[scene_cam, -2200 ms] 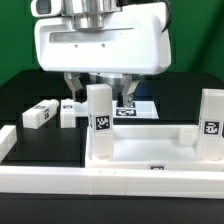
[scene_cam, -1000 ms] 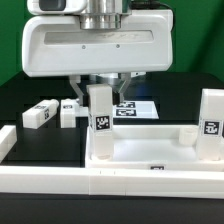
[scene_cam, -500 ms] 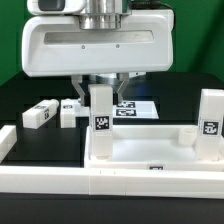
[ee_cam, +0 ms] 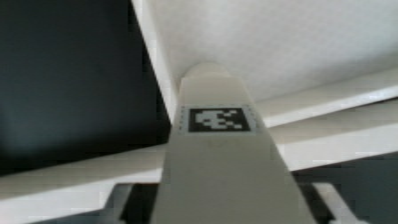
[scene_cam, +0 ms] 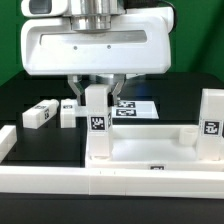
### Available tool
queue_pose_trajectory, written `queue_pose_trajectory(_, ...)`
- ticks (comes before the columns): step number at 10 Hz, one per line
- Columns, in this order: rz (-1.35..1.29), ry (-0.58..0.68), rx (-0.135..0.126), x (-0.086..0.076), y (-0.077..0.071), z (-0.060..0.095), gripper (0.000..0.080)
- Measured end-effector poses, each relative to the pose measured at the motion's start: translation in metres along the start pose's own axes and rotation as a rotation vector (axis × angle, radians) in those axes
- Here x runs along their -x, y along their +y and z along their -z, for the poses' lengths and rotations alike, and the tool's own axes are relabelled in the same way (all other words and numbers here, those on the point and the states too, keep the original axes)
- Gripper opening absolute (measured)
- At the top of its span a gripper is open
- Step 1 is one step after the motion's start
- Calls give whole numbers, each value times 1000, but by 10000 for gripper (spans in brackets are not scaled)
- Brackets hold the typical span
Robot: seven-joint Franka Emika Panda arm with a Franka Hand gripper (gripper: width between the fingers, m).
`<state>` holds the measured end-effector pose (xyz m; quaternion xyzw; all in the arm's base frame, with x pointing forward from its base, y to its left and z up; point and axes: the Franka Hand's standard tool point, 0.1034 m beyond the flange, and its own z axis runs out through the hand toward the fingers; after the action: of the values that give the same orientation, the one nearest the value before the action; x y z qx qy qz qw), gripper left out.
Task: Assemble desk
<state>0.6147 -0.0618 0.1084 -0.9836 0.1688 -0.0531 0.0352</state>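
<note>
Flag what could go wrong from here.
1. The tool grips the white square block leg upright at a corner of the white plastic tray-like tabletop; if the leg tilts, it may jam or seat crooked.
2. The grip sits high on the leg, so it might slip in the tool.
3. A loose white block leg lies near the tool and could get nudged.

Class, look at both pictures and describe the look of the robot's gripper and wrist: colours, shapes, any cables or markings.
The gripper has a wide white boxy body with rounded corners and a shallow recessed strip across its front. Above it sits a ribbed silver metal collar. Two slim dark grey fingers stick out underneath. A black cable shows at the top right, and small dots mark the front.
</note>
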Motion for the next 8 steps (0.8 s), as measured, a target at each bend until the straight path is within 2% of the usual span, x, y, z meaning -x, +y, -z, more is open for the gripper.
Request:
queue_pose_trajectory(5,-474,-1,4,1,0,0,290)
queue_pose_trajectory(8,-766,-6,-2,2,-4,-1,290)
